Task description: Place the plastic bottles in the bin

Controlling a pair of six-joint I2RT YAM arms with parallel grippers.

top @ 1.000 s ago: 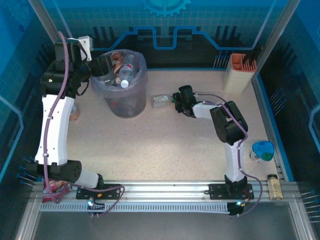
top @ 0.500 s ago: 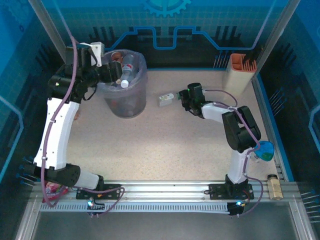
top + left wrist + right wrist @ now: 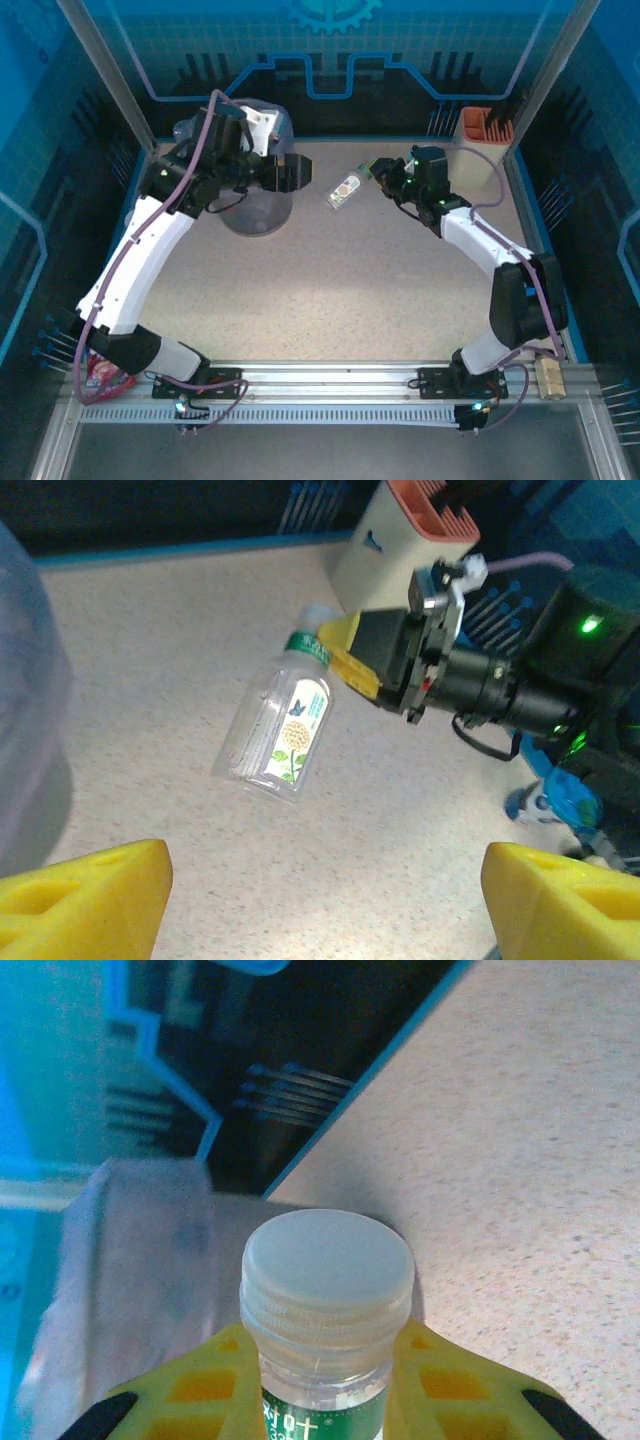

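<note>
Top external: speckled beige table (image 3: 330,290), blue panelled walls (image 3: 420,50). The right gripper (image 3: 372,175) clamps a plastic bottle (image 3: 345,188) by its neck, near the bin (image 3: 255,215).

Left wrist: the left gripper (image 3: 325,890) has its fingers spread, empty, above the table.

Right wrist: yellow fingers (image 3: 210,1385) grip the neck below the white cap (image 3: 328,1260).

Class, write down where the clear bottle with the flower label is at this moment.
In the top view the bottle is toward the back of the table, between the bin and the holder, its neck gripped by the right arm's jaws.
</note>
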